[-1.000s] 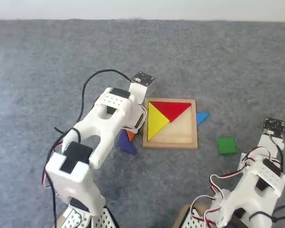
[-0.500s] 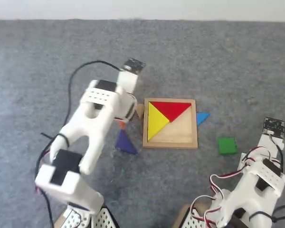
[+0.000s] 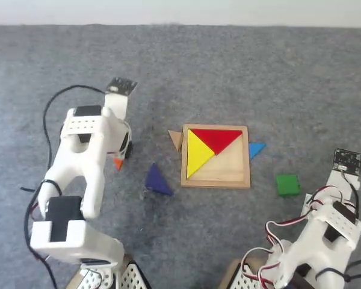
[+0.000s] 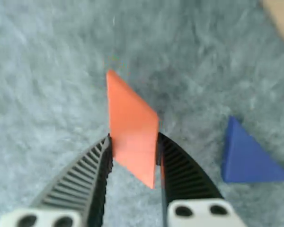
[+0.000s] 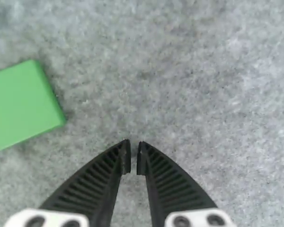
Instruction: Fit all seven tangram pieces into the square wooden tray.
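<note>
bench (image 3: 259,72): grey felt-like top | wooden tray (image 3: 216,183) flat, near ctr | dk-blue triangle (image 3: 157,180) left of tray, near, not touching | tan triangle (image 3: 176,139) at tray's far-left corner | lt-blue piece (image 3: 256,148) against tray's right edge | green square (image 3: 287,184) right of tray's near corner, apart

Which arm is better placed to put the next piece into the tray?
Left. The left jaws clamp the orange piece, ready to carry to the tray. The right jaws are shut, empty, beside the green square.
</note>
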Controlling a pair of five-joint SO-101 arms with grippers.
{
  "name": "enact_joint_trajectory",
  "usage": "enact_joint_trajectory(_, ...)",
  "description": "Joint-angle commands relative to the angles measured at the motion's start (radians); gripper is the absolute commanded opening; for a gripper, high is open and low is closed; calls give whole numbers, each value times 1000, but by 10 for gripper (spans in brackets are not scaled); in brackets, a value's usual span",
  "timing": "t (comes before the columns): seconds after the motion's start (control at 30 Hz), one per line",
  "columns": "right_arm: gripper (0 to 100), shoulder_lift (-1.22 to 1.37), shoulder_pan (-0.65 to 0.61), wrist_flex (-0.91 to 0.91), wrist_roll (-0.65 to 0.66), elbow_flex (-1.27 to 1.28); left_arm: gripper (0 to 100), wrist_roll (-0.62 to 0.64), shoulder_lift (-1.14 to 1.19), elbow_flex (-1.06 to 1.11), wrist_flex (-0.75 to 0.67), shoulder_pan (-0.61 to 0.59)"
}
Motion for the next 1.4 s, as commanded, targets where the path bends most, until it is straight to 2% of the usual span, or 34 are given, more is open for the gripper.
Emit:
enact_joint_trajectory(0.0,42,-25,-12,-19,18,-6,130,-25,-57,36,-57,-5)
enact_joint_trajectory(0.23,42,-25,-12,-19,18,-6,133,-57,-123,4,-61,-2)
enact_joint_trajectory(0.4,42,-25,-13,-19,18,-6,133,-60,-201,47,-44,80)
enact_joint_trajectory(0.53,42,-25,-13,-19,18,-6,133,-57,-186,150,-92,118)
enact_joint_trajectory(0.77,42,-25,-13,-19,18,-6,133,-64,-69,188,-184,15)
enact_joint_trajectory(0.87,42,-25,-13,-19,18,-6,133,-114,-35,188,-203,-25)
enact_joint_trajectory(1.03,42,-25,-13,-19,18,-6,133,-124,-20,156,-199,-78)
enact_joint_trajectory(1.23,42,-25,-13,-19,18,-6,133,-124,-34,136,-193,-83)
enact_joint_trajectory(1.37,42,-25,-13,-19,18,-6,137,-118,-61,24,-97,-87)
